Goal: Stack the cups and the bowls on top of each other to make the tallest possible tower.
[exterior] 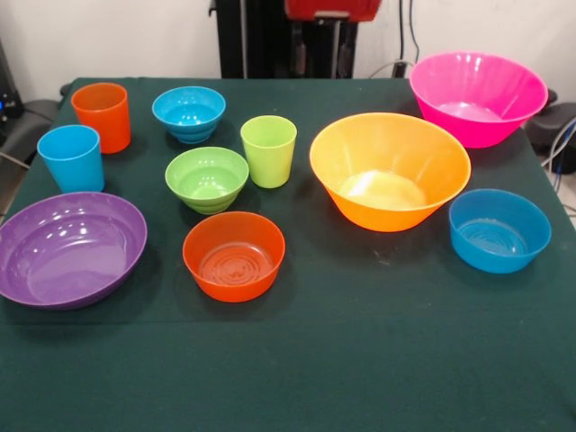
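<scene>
Three cups stand upright and apart on the green cloth: an orange cup [102, 115] at the far left, a light blue cup [71, 157] in front of it, and a lime green cup [268, 149] near the middle. Bowls sit open side up and apart: small blue [189, 112], small green [207, 178], medium orange [234, 255], large purple [67, 248], large yellow-orange [390, 169], pink [478, 96] and medium blue [499, 229]. Nothing is stacked. The robot's red and black gripper [331, 22] shows at the top.
The dark green cloth [360, 360] covers the table; its front strip holds nothing. Cables hang at the far right edge by the pink bowl.
</scene>
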{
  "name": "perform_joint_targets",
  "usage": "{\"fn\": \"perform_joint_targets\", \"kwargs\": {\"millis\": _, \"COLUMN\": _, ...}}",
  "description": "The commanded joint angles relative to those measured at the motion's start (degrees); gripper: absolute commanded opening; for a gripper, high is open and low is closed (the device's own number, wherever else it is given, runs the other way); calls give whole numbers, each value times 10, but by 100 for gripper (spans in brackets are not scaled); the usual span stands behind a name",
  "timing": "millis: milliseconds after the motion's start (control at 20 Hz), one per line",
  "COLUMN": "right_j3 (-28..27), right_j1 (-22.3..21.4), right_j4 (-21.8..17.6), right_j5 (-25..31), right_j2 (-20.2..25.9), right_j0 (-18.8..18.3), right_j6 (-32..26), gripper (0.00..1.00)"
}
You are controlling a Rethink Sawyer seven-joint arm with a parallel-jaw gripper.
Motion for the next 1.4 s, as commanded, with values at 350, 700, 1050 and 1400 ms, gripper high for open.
{"fn": "perform_joint_targets", "kwargs": {"millis": 350, "right_j3": -108, "right_j1": 123, "right_j4": -69, "right_j5": -50, "right_j2": 50, "right_j0": -40, "right_j6": -12, "gripper": 100}}
{"fn": "perform_joint_targets", "kwargs": {"millis": 700, "right_j3": -147, "right_j1": 126, "right_j4": -113, "right_j5": -8, "right_j2": 60, "right_j0": -45, "right_j6": -62, "gripper": 100}}
{"fn": "perform_joint_targets", "kwargs": {"millis": 1050, "right_j3": -169, "right_j1": 133, "right_j4": -123, "right_j5": 61, "right_j2": 86, "right_j0": -54, "right_j6": -83, "gripper": 100}}
{"fn": "perform_joint_targets", "kwargs": {"millis": 1400, "right_j3": -191, "right_j1": 140, "right_j4": -141, "right_j5": 63, "right_j2": 85, "right_j0": -57, "right_j6": -74, "gripper": 100}}
